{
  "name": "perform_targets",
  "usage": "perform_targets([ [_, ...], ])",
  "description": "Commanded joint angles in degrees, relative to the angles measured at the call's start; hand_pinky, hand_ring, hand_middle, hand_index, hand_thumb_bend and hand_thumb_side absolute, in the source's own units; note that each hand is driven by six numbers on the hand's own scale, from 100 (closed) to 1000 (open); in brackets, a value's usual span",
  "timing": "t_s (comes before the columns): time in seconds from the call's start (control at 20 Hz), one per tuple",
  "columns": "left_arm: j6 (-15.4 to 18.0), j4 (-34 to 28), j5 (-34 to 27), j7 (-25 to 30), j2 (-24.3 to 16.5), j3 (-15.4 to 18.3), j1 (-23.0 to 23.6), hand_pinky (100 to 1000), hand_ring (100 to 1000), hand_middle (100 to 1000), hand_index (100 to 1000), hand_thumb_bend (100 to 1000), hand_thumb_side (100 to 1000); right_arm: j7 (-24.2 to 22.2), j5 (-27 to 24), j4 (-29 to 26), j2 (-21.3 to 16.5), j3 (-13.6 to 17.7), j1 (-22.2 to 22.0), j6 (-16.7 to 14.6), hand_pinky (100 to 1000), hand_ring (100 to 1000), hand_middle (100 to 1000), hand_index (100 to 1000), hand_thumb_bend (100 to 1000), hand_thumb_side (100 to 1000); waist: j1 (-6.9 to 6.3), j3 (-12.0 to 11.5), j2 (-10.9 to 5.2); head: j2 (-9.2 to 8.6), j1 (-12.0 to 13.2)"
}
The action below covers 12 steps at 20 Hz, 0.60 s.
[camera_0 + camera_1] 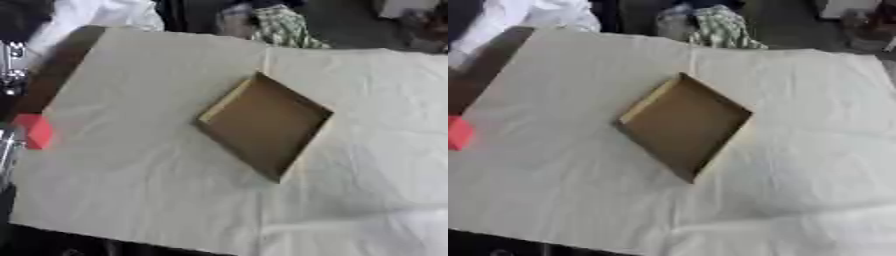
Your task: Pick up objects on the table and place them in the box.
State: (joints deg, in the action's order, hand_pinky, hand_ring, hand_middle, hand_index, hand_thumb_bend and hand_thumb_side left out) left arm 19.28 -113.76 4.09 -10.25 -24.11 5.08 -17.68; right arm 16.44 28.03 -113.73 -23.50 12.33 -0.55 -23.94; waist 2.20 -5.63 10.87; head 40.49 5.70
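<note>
Left eye view shows a shallow brown cardboard box (267, 125) lying open and turned like a diamond at the centre of the frame, on a table covered with a white cloth (140, 190). A red block (37, 131) sits at the left edge of the frame, well apart from the box. A robot hand shows only in part at the left edge of the left eye view, so the state of its fingers cannot be told.

Shallow brown box (262, 125) mid-table, turned diagonal; red block (35, 131) at left edge.
</note>
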Motion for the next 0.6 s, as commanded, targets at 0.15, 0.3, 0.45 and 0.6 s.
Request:
perform_targets([
  [0.15, 0.1, -0.8, 0.7, 0.3, -1.6, 0.1, -0.8, 555, 687, 628, 774, 246, 579, 0.0, -0.3, -0.9, -1.2, 0.4, 0.0, 0.0, 871, 788, 843, 785, 100, 816, 0.03, -0.1, -0.59, -0.25, 0.0],
  [0.3, -0.1, -0.8, 1.9, 0.3, -2.8, 0.2, -1.0, 558, 689, 630, 777, 251, 567, 0.0, -0.2, -0.9, -1.3, 0.4, -0.1, 0.0, 872, 788, 843, 785, 100, 816, 0.04, -0.3, -0.62, -0.12, -0.3],
  [0.45, -0.7, -0.8, 3.8, 0.6, -6.1, 0.2, -0.6, 560, 688, 630, 782, 249, 561, 0.0, 0.0, -0.9, -1.4, 0.4, -0.5, 0.0, 872, 788, 843, 785, 100, 816, -0.11, -0.5, -0.70, 0.23, -1.2],
  [0.6, -2.2, -0.8, 5.7, 1.9, -10.5, -0.1, 0.3, 565, 688, 629, 791, 235, 574, 0.1, 0.3, -0.9, -1.7, 0.4, -0.8, 0.1, 872, 788, 843, 785, 100, 816, -0.44, -0.8, -0.84, 0.64, -2.3],
])
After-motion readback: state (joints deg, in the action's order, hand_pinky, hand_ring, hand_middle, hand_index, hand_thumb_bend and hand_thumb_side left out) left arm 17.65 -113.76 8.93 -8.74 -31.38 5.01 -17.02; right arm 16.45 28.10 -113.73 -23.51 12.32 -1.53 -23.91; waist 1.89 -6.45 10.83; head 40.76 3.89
